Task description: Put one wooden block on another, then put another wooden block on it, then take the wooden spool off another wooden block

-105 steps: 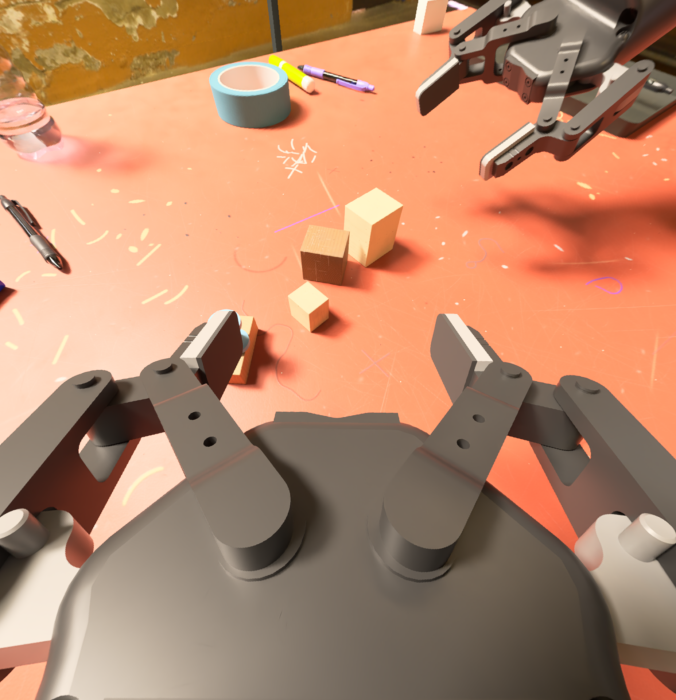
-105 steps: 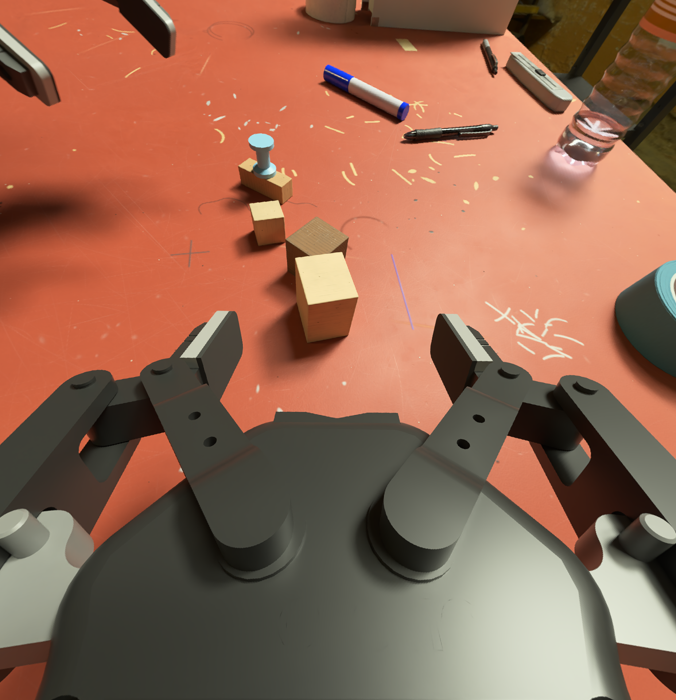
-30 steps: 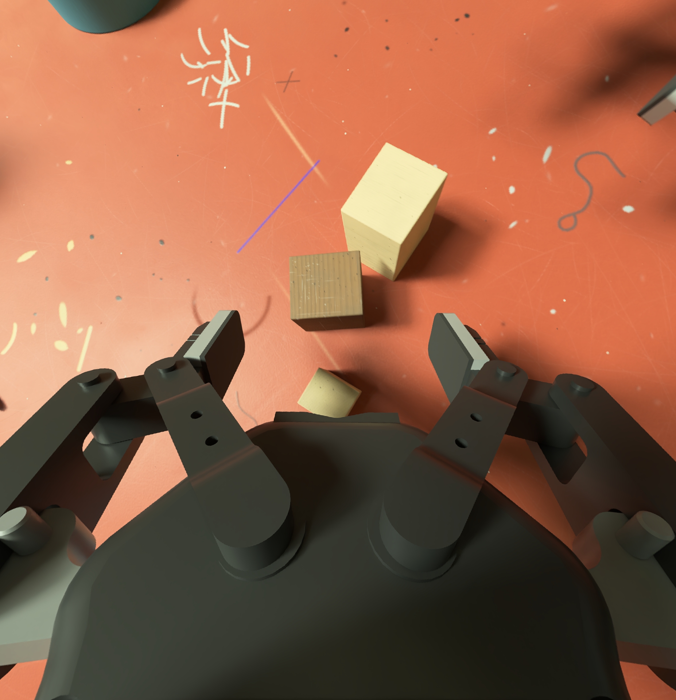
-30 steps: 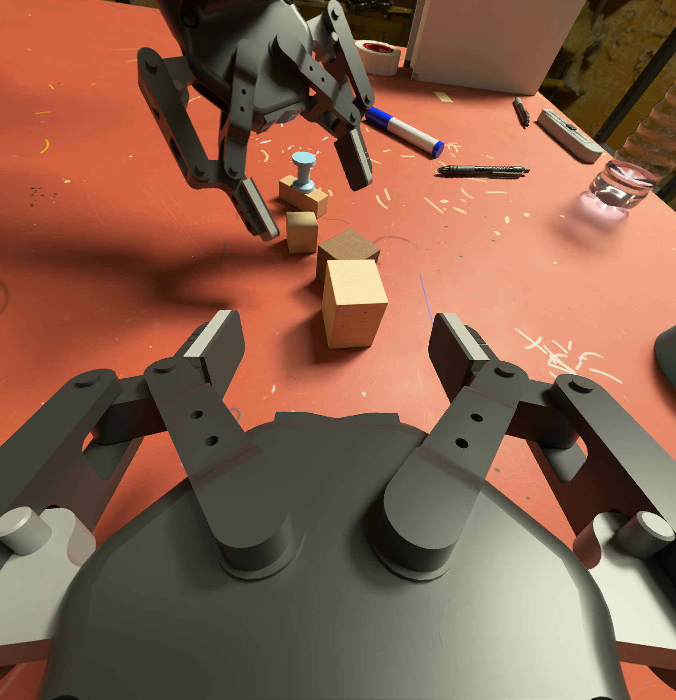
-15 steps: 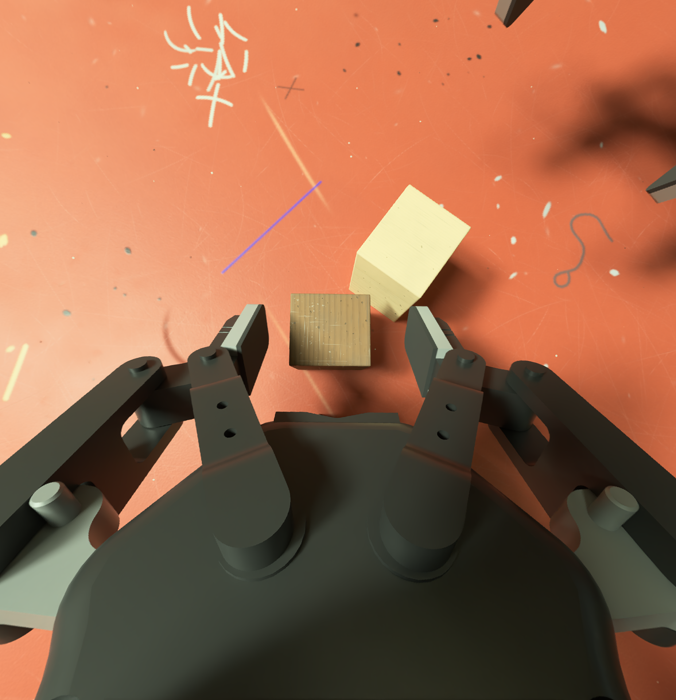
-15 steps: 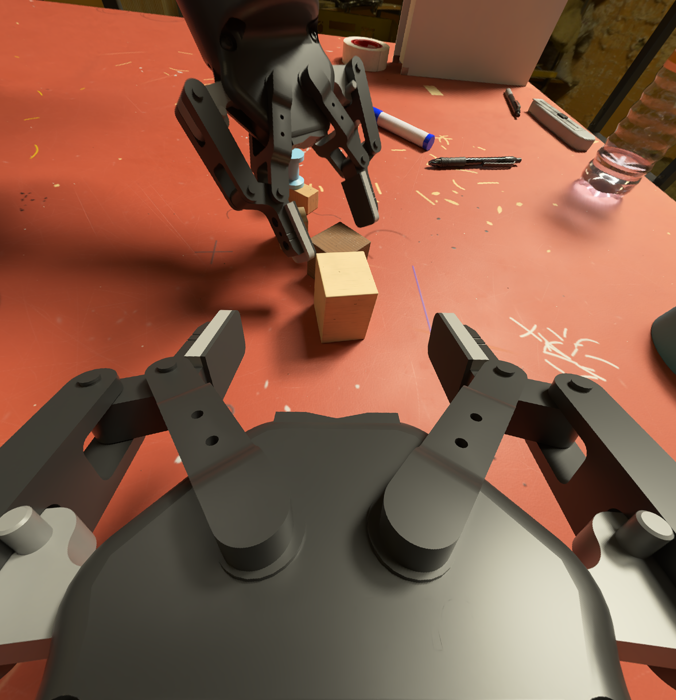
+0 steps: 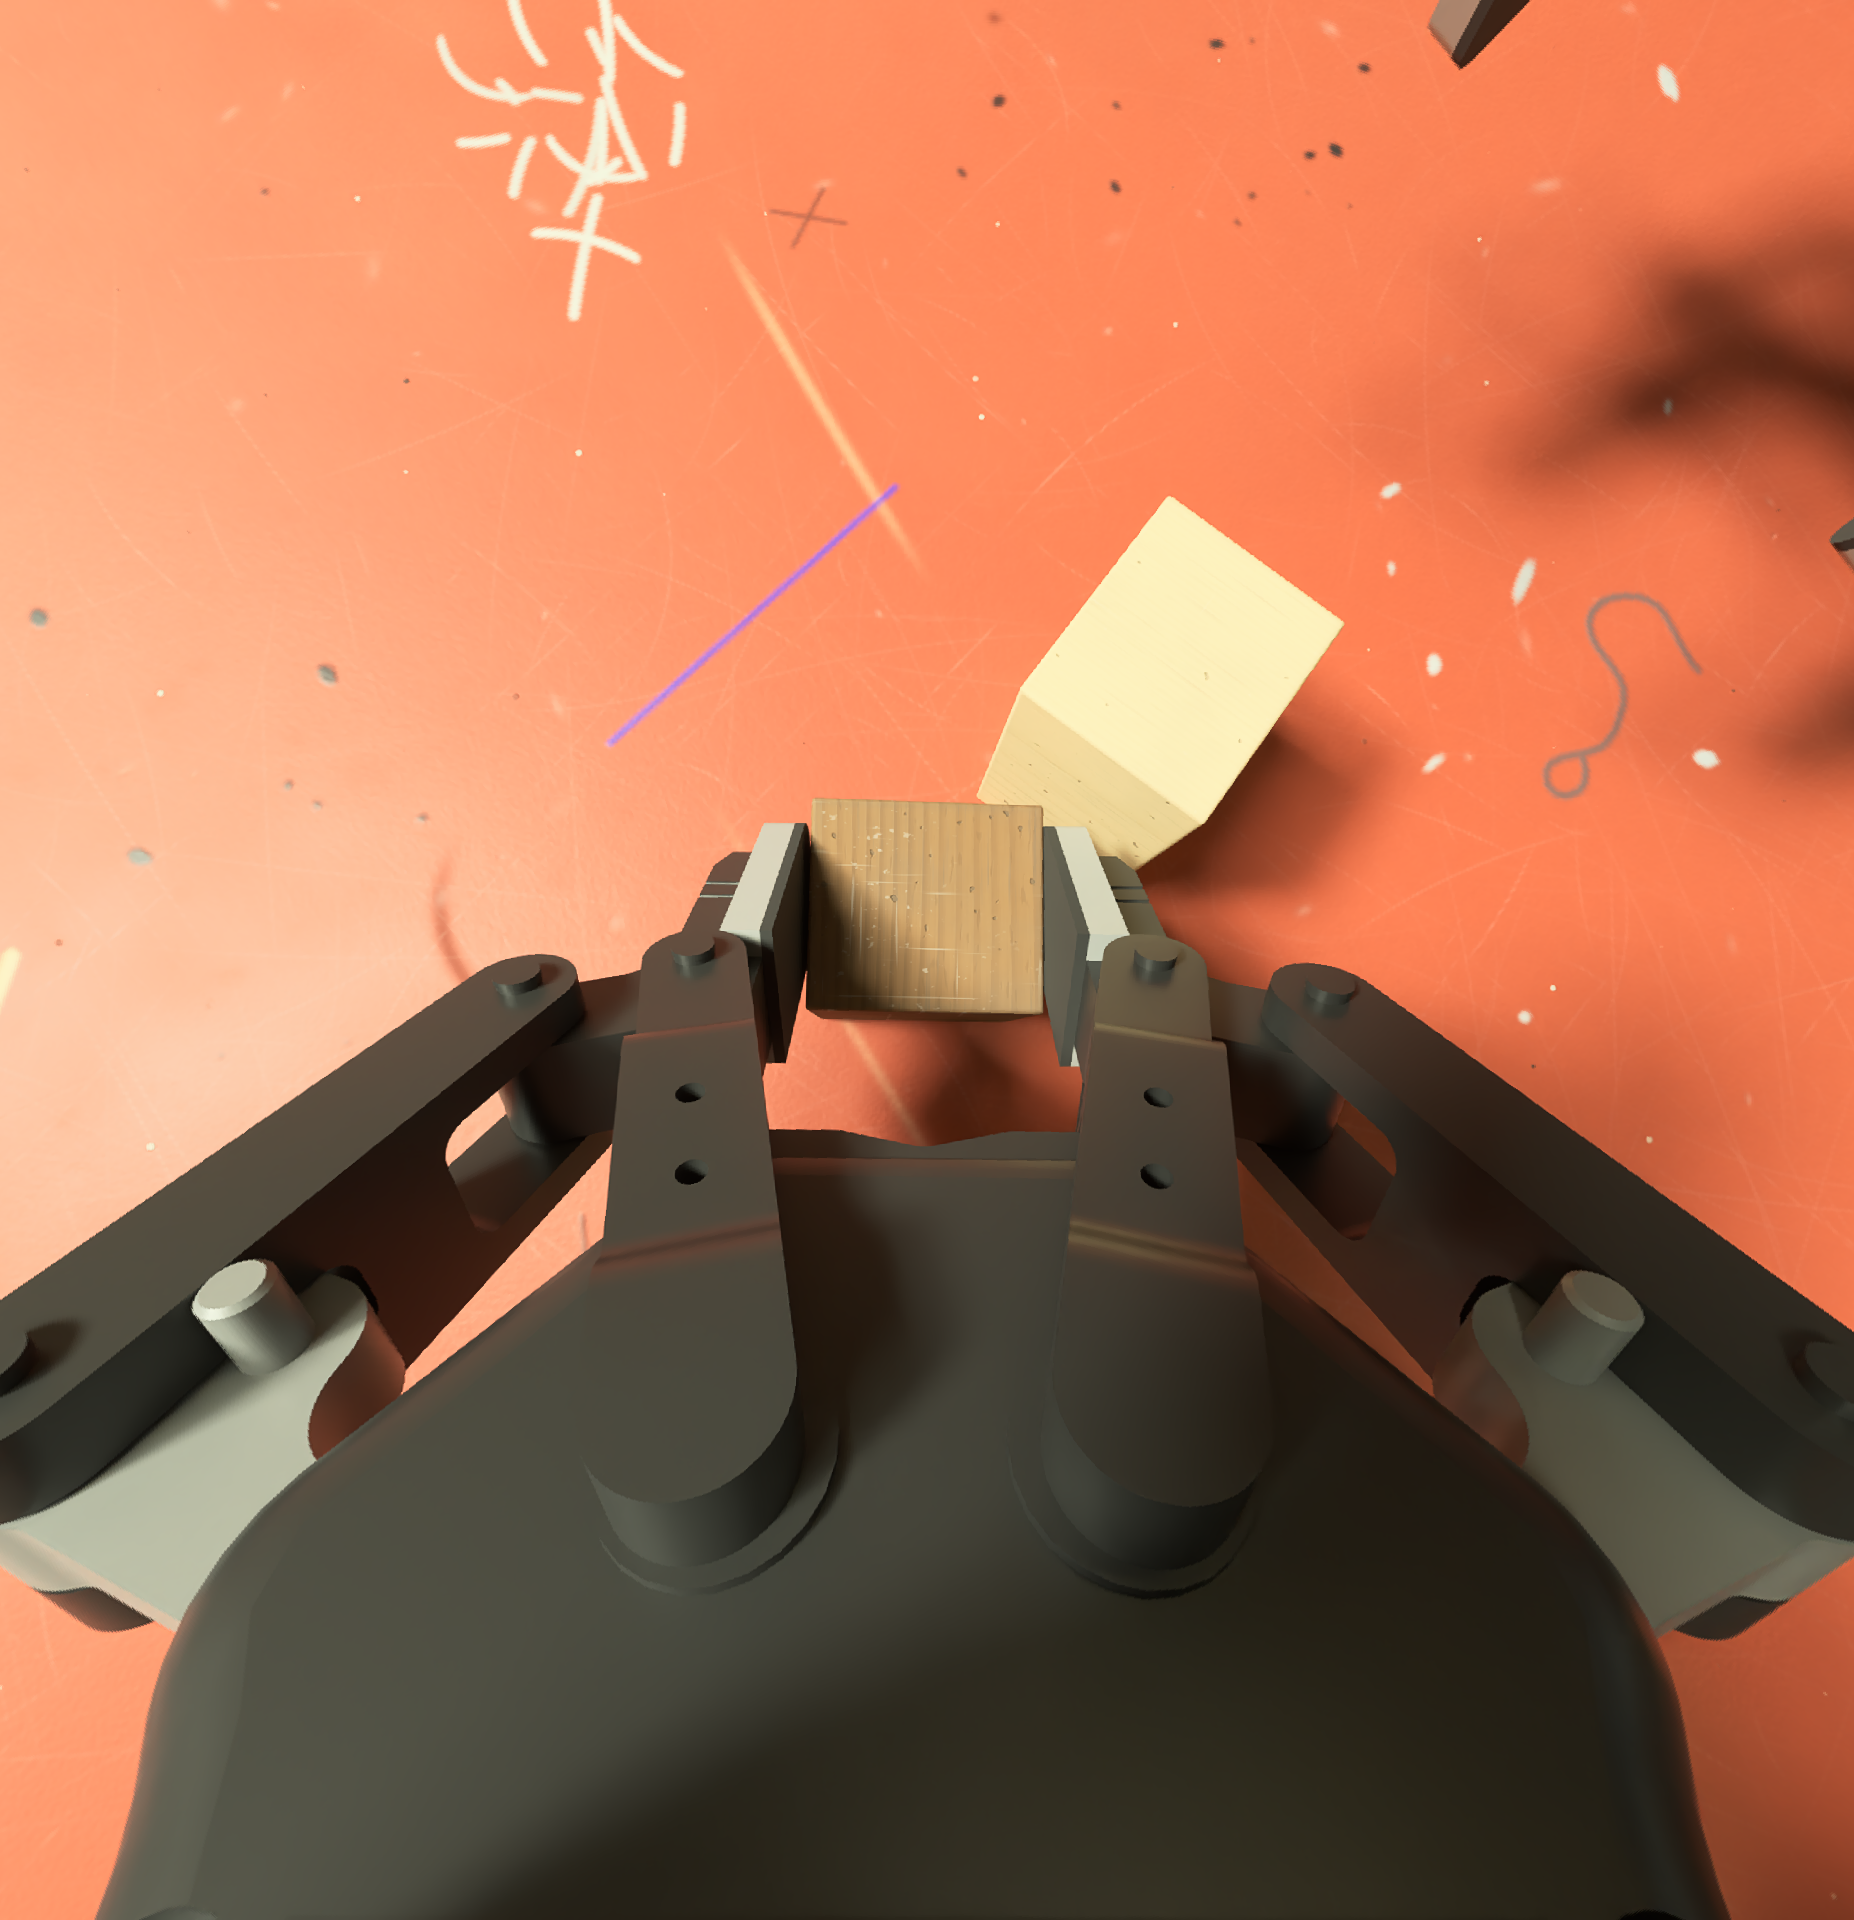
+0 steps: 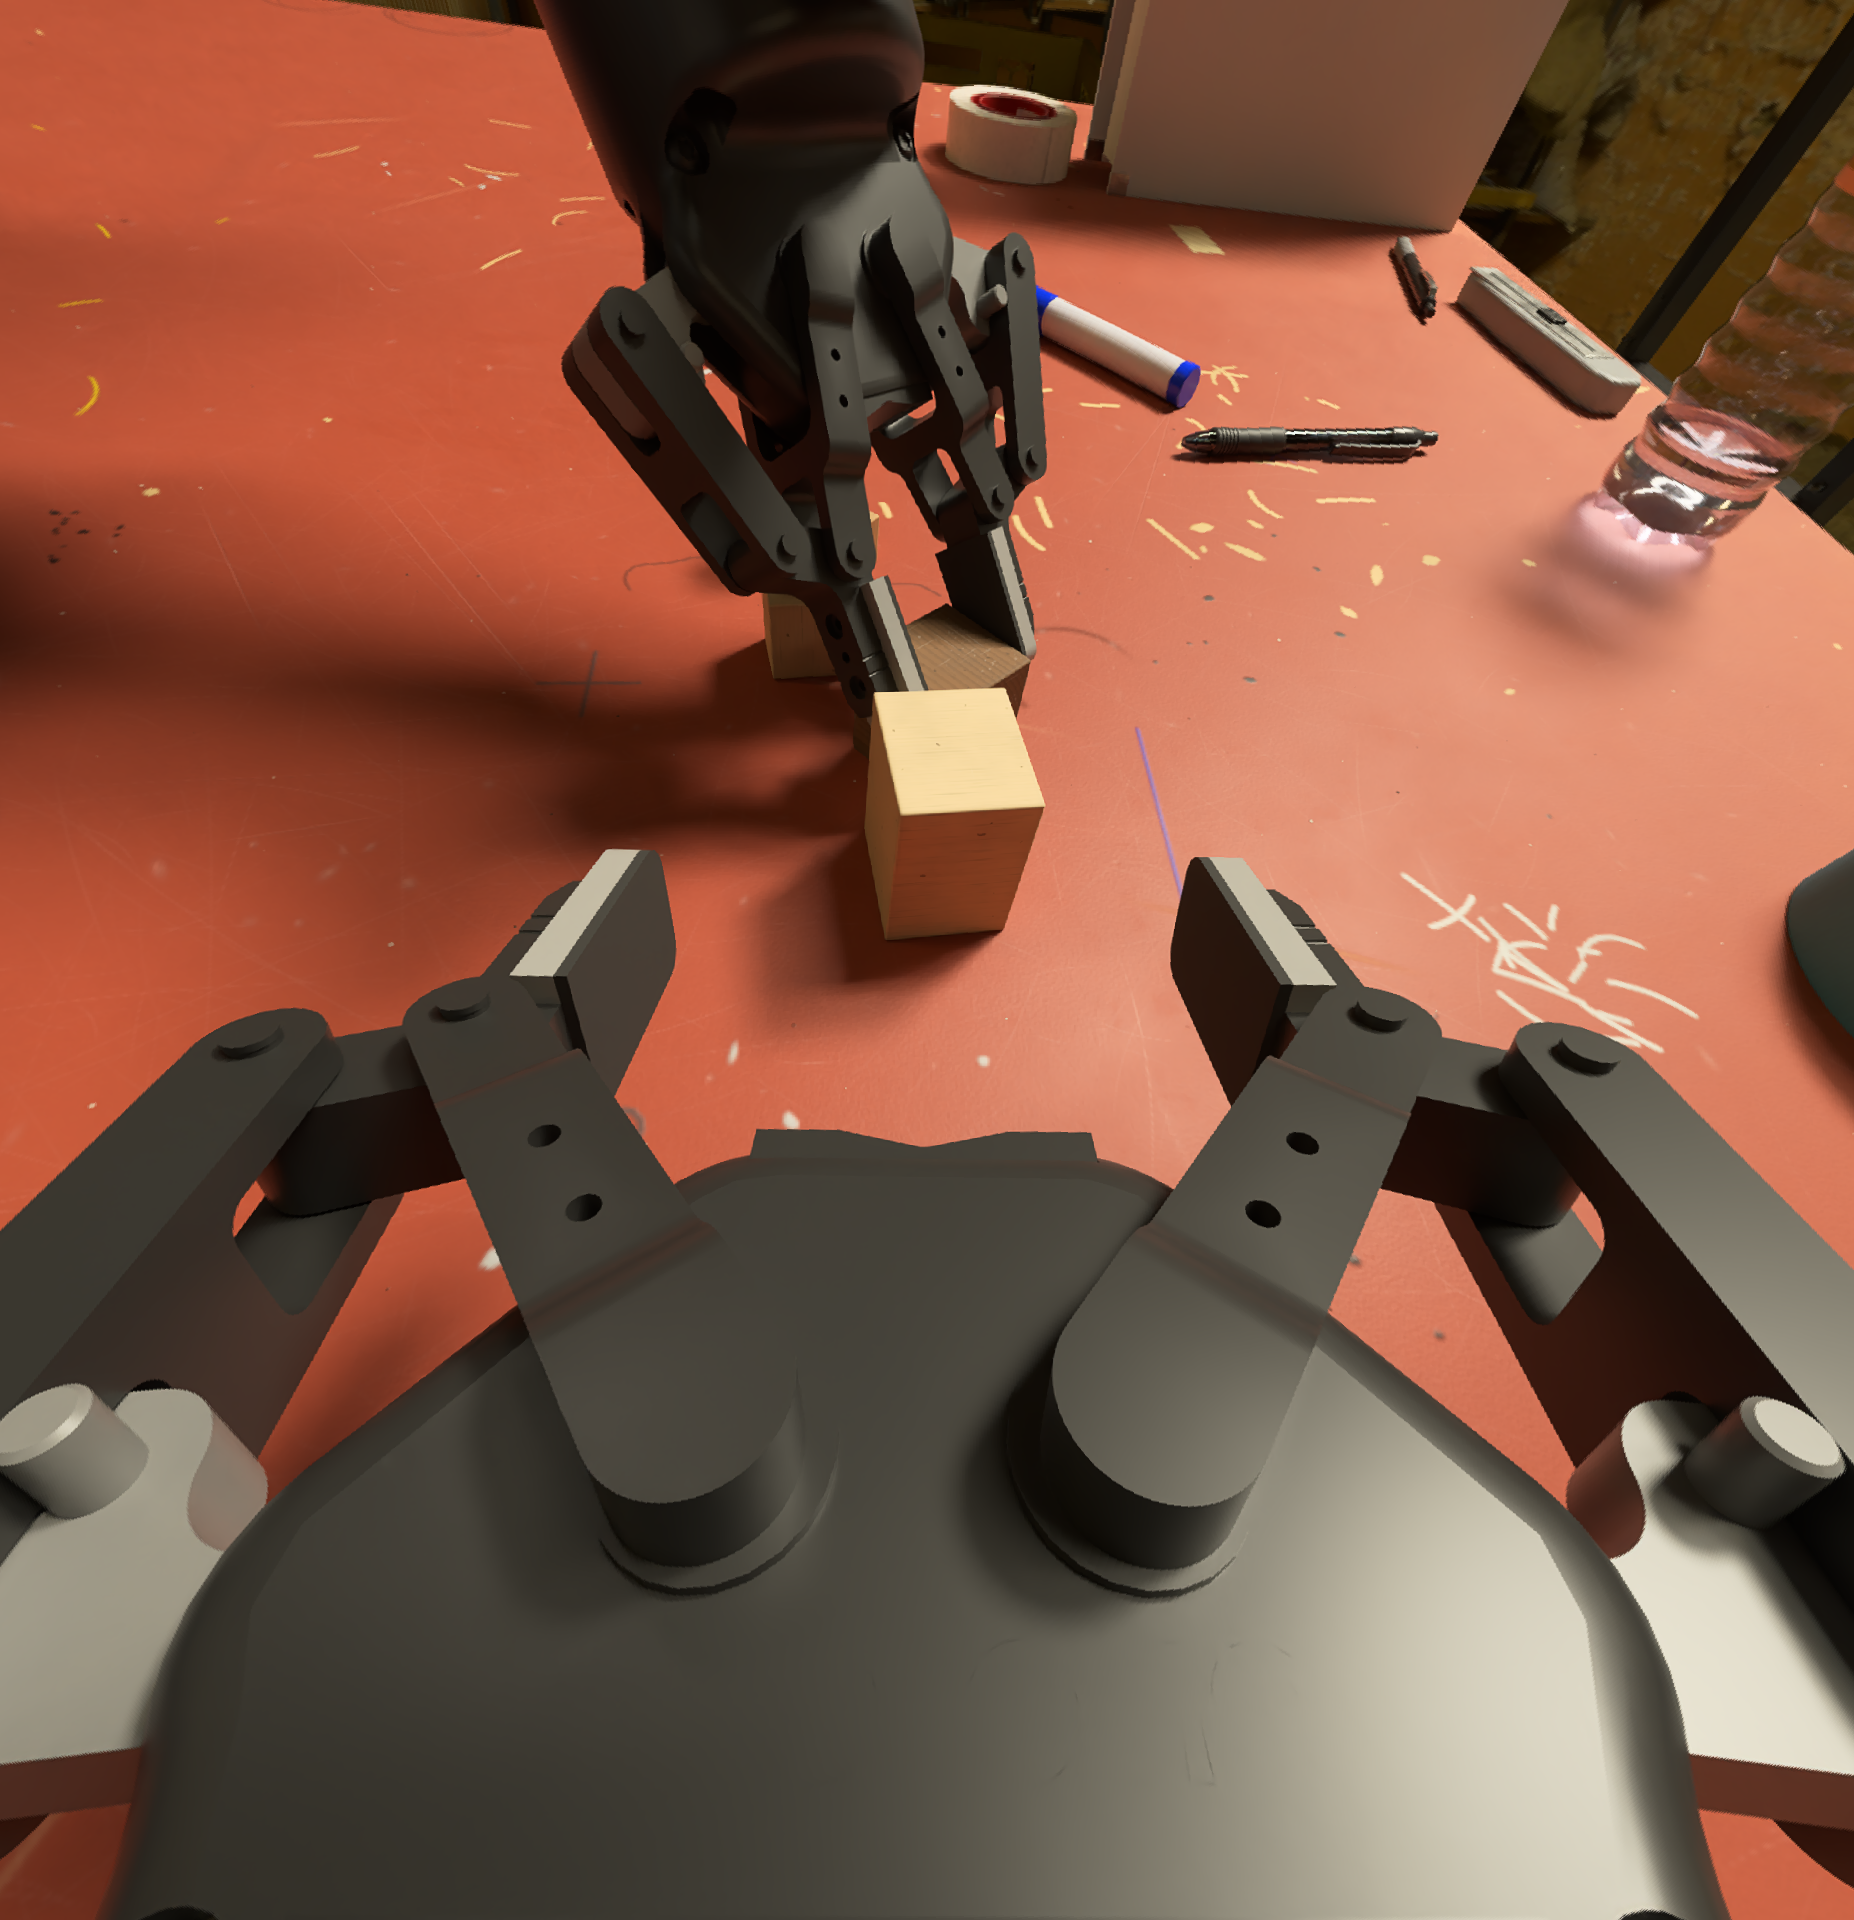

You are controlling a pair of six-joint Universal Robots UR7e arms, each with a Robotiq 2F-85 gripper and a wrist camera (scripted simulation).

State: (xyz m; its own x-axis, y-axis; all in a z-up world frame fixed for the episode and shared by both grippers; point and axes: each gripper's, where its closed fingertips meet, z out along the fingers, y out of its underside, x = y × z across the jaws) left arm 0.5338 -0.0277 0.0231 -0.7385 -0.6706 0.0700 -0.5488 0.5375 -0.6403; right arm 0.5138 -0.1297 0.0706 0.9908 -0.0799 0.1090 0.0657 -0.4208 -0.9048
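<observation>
Left gripper (image 7: 925, 914): closed on the dark wooden block (image 7: 925, 906), pads flat against its two opposite side faces, approach from straight above, presumably to allow a clean vertical lift for the first stacking step. Block apparently not yet off the red table (image 7: 383, 468); hard to tell.

Just beyond and right of it, the tall pale block (image 7: 1172, 675), one corner touching or nearly touching the right finger; some risk of a nudge on the lift. Broad flat top, a likely base for the stack.

Right gripper (image 8: 923, 935): wide open, empty, hovering near the tall pale block, probably waiting.

Behind the left gripper's fingers in the right wrist view, a small pale block (image 8: 793, 629), partly hidden. Wooden spool out of sight, blocked by the left gripper.

Far off: marker (image 8: 1115, 345), pen (image 8: 1307, 441), tape roll (image 8: 1009, 133), water bottle (image 8: 1754, 416).
</observation>
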